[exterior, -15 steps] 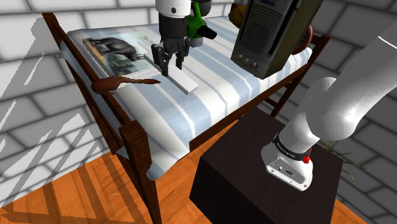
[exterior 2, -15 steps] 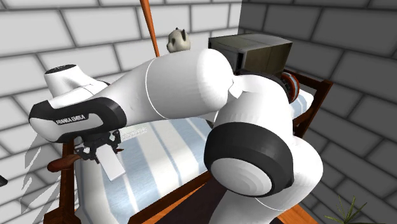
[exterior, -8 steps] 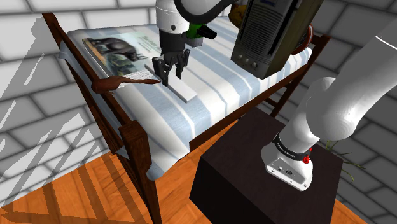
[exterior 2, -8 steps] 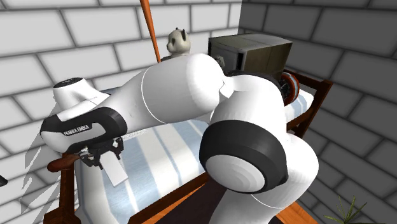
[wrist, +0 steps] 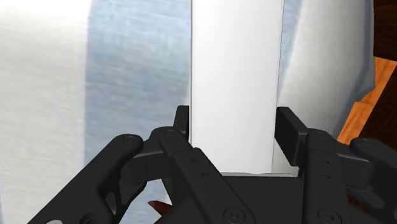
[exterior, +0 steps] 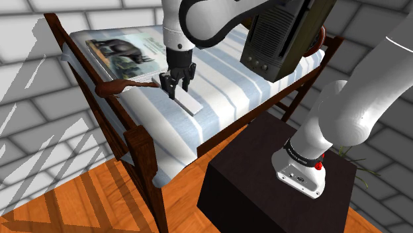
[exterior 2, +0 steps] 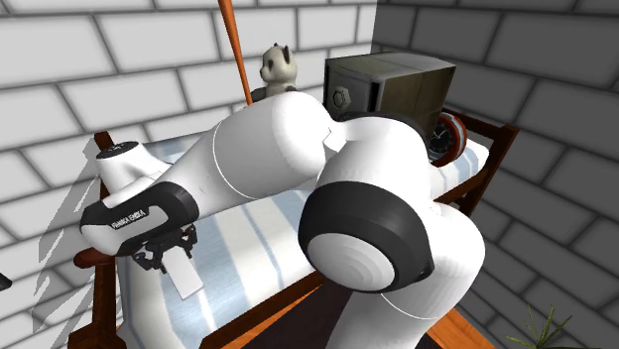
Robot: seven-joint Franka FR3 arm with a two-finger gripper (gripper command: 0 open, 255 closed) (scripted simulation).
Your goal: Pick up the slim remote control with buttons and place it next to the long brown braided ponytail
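In the shoulder view the slim remote (exterior: 189, 103) is a plain white flat bar with no buttons drawn, low against the striped bed cover (exterior: 218, 99). My black gripper (exterior: 176, 85) is shut on its far end, pointing straight down. The long brown ponytail (exterior: 126, 85) lies just to the shoulder view's left of the gripper, its thin tip close to the remote. Through the wrist camera both fingers (wrist: 182, 122) press the sides of the white remote (wrist: 236, 76); the gripper (wrist: 235, 137) clasps it. The second exterior view shows the gripper (exterior 2: 167, 254) with the remote (exterior 2: 185, 278) sticking out below it.
A book with an animal picture (exterior: 122, 51) lies at the bed's far left corner. A big dark box with knobs (exterior: 281, 33) stands at the right. Dark wooden bed rails (exterior: 142, 142) border the cover. My stand (exterior: 278, 192) sits below right. A panda figure (exterior 2: 278, 64) stands behind.
The gripper has come down with the remote, from above the cover to low against it, and shifted slightly toward the near edge beside the ponytail's tip. The grip has stayed shut.
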